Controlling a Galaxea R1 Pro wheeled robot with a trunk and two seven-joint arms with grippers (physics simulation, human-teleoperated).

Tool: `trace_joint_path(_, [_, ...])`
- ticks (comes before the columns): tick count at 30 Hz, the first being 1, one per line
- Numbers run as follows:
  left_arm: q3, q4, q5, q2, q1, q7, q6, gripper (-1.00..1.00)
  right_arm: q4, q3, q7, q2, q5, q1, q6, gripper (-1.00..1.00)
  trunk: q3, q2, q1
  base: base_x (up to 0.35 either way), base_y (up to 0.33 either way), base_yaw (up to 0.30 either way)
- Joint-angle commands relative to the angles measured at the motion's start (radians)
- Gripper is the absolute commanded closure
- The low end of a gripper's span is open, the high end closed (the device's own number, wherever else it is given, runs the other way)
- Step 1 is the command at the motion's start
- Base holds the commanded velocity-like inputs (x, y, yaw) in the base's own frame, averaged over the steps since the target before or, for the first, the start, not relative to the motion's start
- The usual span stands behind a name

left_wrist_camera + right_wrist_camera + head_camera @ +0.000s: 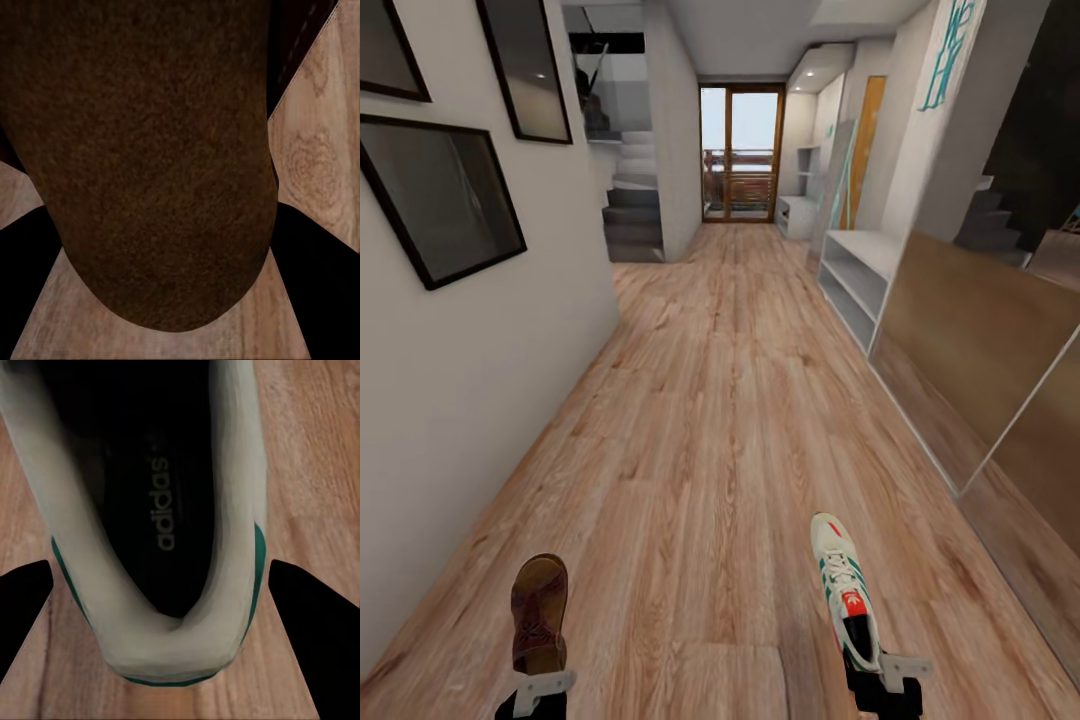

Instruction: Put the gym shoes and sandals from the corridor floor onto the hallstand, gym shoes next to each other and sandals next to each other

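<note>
A brown sandal (538, 605) is held by its heel in my left gripper (540, 672), toe pointing ahead, at the lower left of the head view. Its brown body (150, 150) sits between the dark fingers of the left gripper (165, 262) in the left wrist view. My right gripper (870, 665) is shut on the heel of a white gym shoe (842, 580) with green stripes and a red tongue label. In the right wrist view the gym shoe's heel (225, 510) is clamped by the right gripper (161, 637). The pale hallstand (865, 262) stands ahead on the right.
The wood-plank corridor floor (710, 420) runs ahead to wood-framed glass doors (740, 150). Mirrored wardrobe doors (980, 360) line the right side just before the hallstand. The left wall carries black-framed pictures (440, 195), and dark stairs (632, 215) rise beyond it.
</note>
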Motion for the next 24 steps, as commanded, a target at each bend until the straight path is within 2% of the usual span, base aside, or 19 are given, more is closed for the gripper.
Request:
trace_joint_path(1, [0.008, 0.0, -0.006, -0.001, -0.001, -0.008, -0.003, 1.0, 0.0, 0.009, -0.004, -0.001, -0.009, -0.001, -0.003, 1.0, -0.001, 0.0, 0.0, 0.336, 0.0, 0.0])
trace_joint_path(24, [0.007, -0.001, -0.007, -0.001, -0.001, -0.008, -0.003, 1.0, 0.0, 0.009, -0.005, -0.001, -0.004, -0.001, -0.003, 1.0, -0.001, 0.0, 0.0, 0.336, 0.0, 0.0])
